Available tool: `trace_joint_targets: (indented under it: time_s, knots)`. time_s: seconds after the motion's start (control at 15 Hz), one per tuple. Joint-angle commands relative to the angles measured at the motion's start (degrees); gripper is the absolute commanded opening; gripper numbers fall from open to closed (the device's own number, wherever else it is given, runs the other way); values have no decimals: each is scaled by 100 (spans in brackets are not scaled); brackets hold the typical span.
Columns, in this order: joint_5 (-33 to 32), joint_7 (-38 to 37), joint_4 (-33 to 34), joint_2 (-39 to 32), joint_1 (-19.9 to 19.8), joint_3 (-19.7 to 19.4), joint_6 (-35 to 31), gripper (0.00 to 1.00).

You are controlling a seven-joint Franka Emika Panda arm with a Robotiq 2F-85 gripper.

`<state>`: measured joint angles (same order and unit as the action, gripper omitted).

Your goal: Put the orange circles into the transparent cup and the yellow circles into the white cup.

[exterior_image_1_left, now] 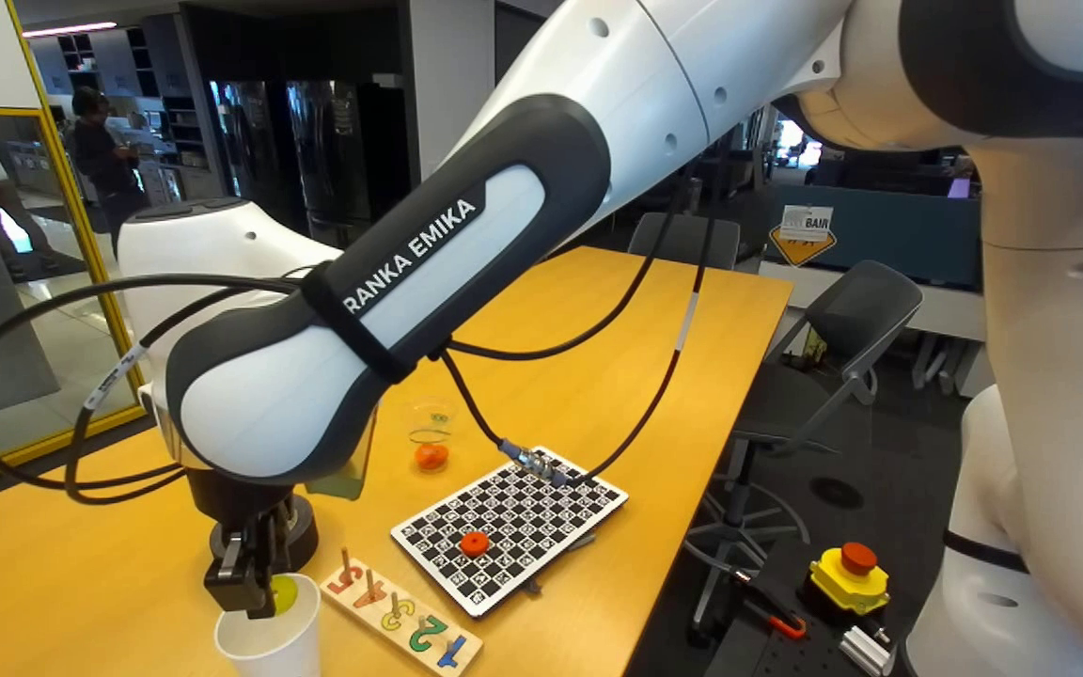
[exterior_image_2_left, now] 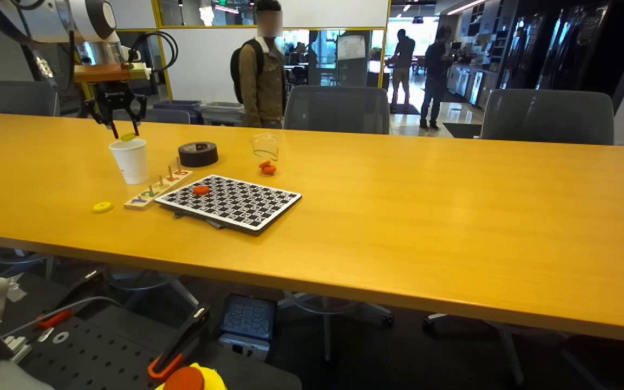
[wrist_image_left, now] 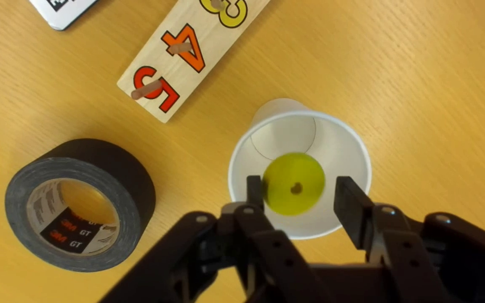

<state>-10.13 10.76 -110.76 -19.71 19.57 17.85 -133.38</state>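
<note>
The white cup looks matt, papery; the number board, smooth wood.

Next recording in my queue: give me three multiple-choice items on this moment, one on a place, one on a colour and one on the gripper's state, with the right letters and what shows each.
1. Where is the orange disc that lies outside the clear cup?
A. inside the tape roll
B. on the checkerboard
C. on a chair

2. What colour is the disc lying directly on the tabletop?
A. orange
B. white
C. yellow

3. How does the gripper stand over the white cup?
A. open
B. shut, fingertips touching
C. clamped on the cup's rim

1: B, since both exterior views show it on the black-and-white squares.
2: C, since an exterior view shows it yellow, beside the numbered peg board.
3: A, since the wrist view shows a gap between one finger and the yellow disc at the cup's mouth.
</note>
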Motion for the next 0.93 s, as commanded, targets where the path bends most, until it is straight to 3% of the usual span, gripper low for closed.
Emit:
trace_joint_targets:
  time_s: [0.0,0.13,0.2,0.53,0.87]
  knots:
    - [207,191,176,-18,-34,58,196,81]
    - [213,198,113,29,-38,54,171,97]
    - [177,149,65,66,-28,34,147,100]
    - [-35,-308,-537,524,-40,-165,-20,100]
    - [126,-507,-1691,1355,-173,-151,-233,100]
